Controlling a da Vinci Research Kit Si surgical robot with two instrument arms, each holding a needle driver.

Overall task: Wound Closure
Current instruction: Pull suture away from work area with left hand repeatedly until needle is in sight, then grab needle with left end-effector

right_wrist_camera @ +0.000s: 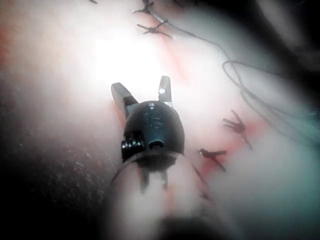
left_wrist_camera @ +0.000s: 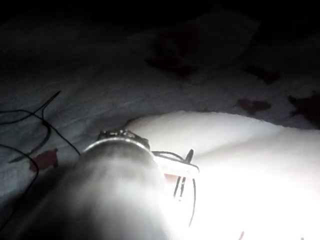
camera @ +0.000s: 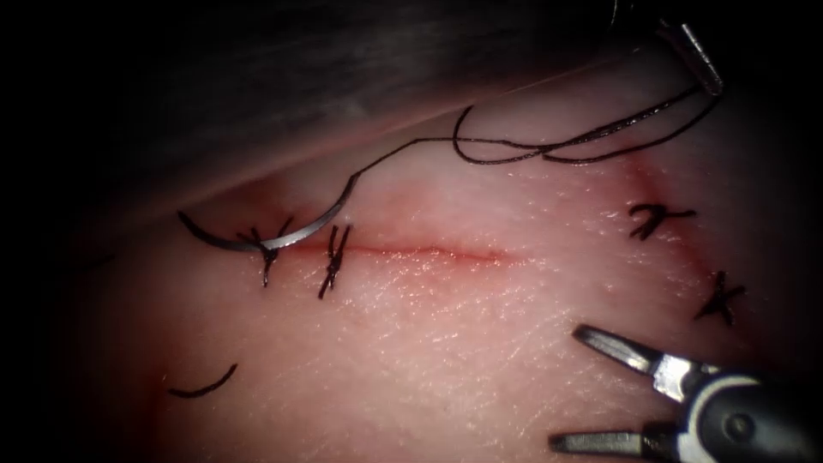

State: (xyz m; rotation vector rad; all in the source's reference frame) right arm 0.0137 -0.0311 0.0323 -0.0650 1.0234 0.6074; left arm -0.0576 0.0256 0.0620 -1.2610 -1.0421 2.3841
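The curved needle (camera: 287,237) lies free over the left end of the cut (camera: 429,252), beside the leftmost knot; neither tool holds it, and I cannot tell whether its tip is in the tissue (camera: 446,343). The thread (camera: 549,153) runs from the needle's back end up and right, loops on the far side of the cut, and reaches the left tool (camera: 707,77) at the top right. That tool (left_wrist_camera: 187,167) is shut on the thread. The right tool (camera: 566,387) hovers open over the tissue at the lower right, holding nothing; its jaws (right_wrist_camera: 140,85) stand wide apart.
Two tied stitches (camera: 334,261) cross the cut near its left end. Two more knots (camera: 656,219) sit on a second red line at the right. A loose cut end of thread (camera: 204,386) lies at the lower left. The left tool's dark shaft hides the tissue behind.
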